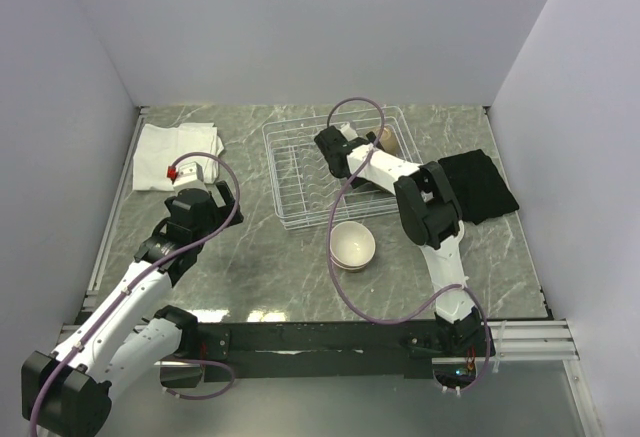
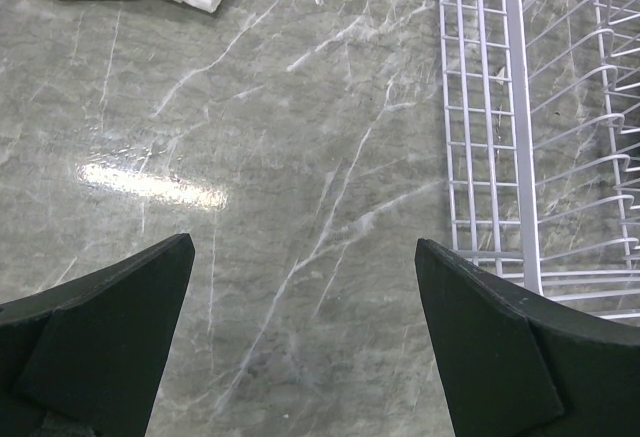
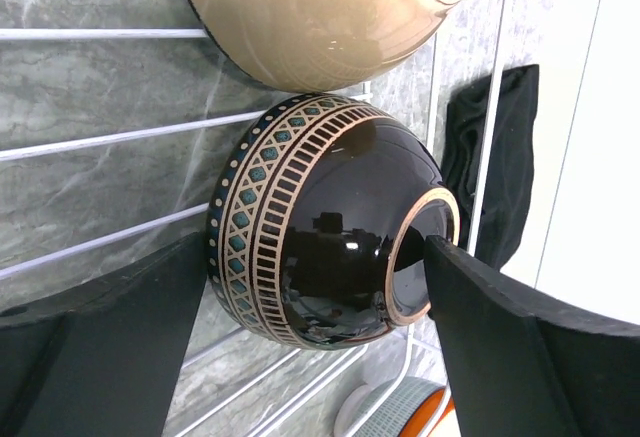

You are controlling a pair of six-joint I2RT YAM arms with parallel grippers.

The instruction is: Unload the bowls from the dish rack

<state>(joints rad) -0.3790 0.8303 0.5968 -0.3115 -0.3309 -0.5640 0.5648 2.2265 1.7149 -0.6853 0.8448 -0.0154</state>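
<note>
Bowl (image 3: 330, 227), black-brown, between jaws of right gripper (image 3: 315, 257), at dish rack (image 1: 295, 172) edge

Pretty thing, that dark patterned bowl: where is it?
Right wrist view: the dark bowl sits in the rack, inside the right gripper, beside a tan bowl.

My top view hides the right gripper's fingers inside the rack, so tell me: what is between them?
Observer: A glossy black bowl with a patterned rim band, lying on its side; the right gripper is open around it.
Operator: Anything close beside it?
Observer: A tan bowl, right next to it.
Operator: Left gripper holding anything?
Observer: No, the left gripper is open over the table beside the rack.
</note>
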